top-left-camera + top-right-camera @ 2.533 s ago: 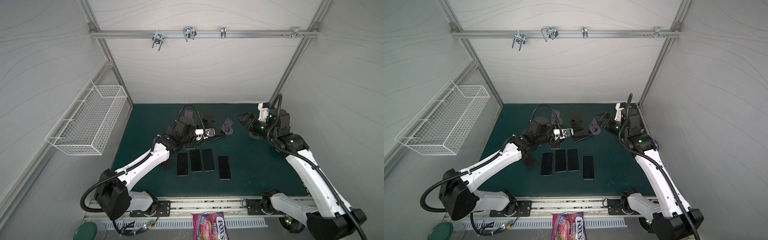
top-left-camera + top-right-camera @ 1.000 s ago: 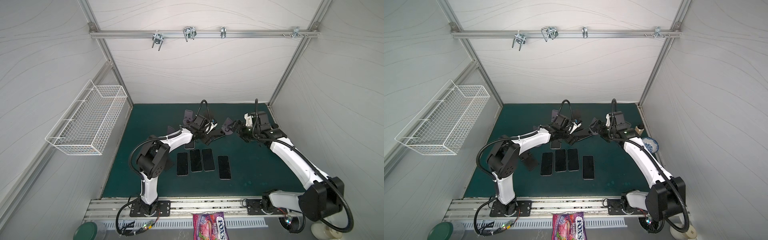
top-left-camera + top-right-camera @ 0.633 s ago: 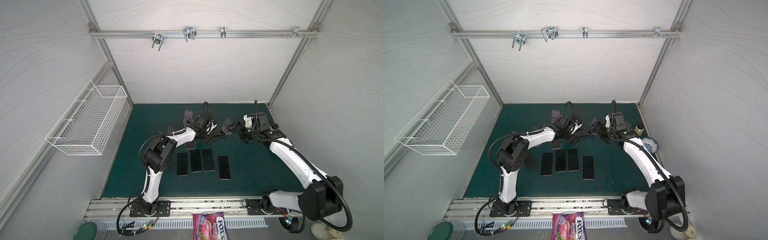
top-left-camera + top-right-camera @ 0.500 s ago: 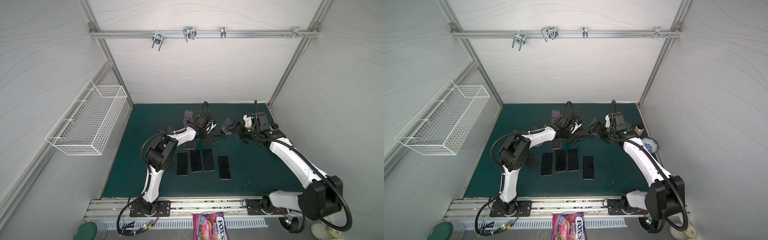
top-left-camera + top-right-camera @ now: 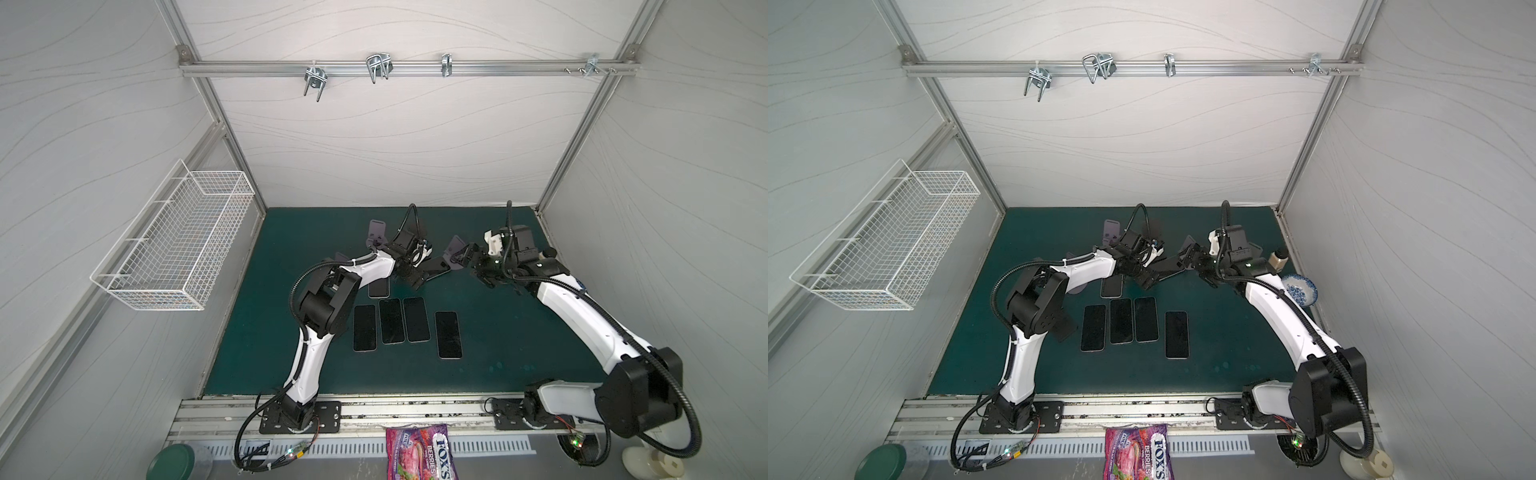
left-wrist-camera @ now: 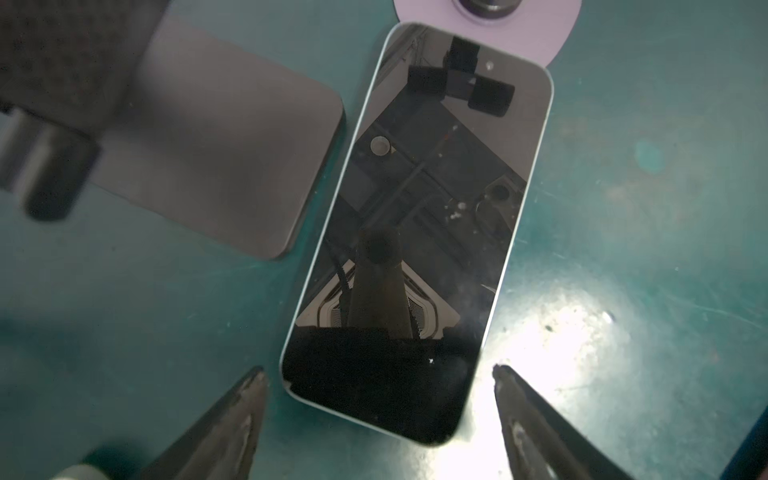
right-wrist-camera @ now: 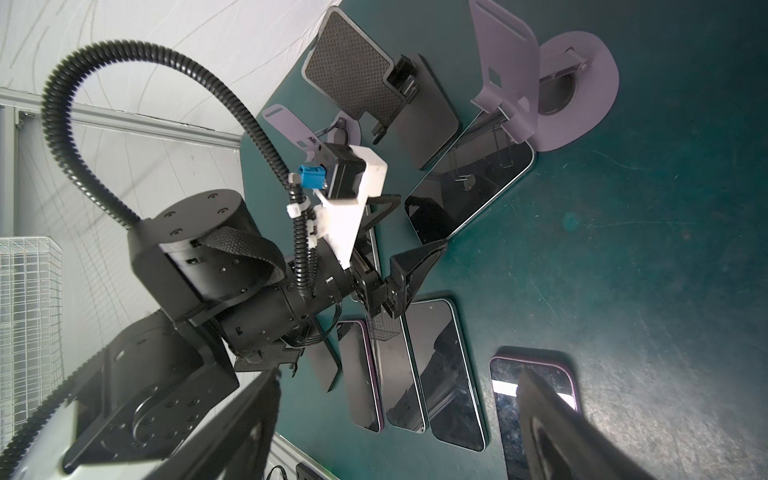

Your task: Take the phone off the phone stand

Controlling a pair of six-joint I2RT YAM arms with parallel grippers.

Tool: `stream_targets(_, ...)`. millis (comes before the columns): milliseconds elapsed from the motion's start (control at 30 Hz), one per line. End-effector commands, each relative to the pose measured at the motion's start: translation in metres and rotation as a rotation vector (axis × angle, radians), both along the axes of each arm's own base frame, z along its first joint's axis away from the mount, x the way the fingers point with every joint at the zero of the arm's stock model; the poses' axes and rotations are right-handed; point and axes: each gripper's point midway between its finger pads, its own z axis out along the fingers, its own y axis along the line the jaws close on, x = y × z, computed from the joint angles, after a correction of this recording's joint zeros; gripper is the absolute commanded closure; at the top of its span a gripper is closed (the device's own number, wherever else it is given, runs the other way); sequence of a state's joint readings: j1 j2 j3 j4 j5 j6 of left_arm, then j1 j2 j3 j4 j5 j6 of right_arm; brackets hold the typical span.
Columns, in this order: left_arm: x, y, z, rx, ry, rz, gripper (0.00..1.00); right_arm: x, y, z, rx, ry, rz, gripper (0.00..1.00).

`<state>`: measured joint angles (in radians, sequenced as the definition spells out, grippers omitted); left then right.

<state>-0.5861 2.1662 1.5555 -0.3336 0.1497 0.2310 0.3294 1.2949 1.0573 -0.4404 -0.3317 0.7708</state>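
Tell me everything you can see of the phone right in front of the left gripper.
The phone is a slim slab with rounded corners, a pale blue-green rim and a glossy dark screen that faces up and mirrors the rig. It lies on the green mat, its far end overlapping the lilac stand's round base; whether it lies flat is unclear. The open left gripper flanks its near end, apparently without touching.

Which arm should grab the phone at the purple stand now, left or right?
Left. The left gripper, open, straddles the near end of the phone, a fingertip on each side; its far end lies at the purple stand. The right gripper, also open, hangs apart from that phone.
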Motion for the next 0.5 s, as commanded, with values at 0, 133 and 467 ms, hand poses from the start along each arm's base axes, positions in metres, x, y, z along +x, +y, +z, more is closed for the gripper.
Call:
stream_targets(0, 0.007, -0.002, -0.002, 0.018, 0.012, -0.003, 0.14, 0.001, 0.0, -0.002, 0.012, 0.007, -0.002, 0.1)
stream_targets(133, 0.005, -0.002, -0.009, 0.027, 0.036, 0.001, 0.15, -0.001, 0.002, -0.001, 0.022, 0.012, 0.003, 0.1)
stream_targets(467, 0.007, -0.002, -0.018, 0.035, 0.046, 0.014, 0.18, -0.003, 0.002, -0.002, 0.025, 0.017, 0.0, 0.1)
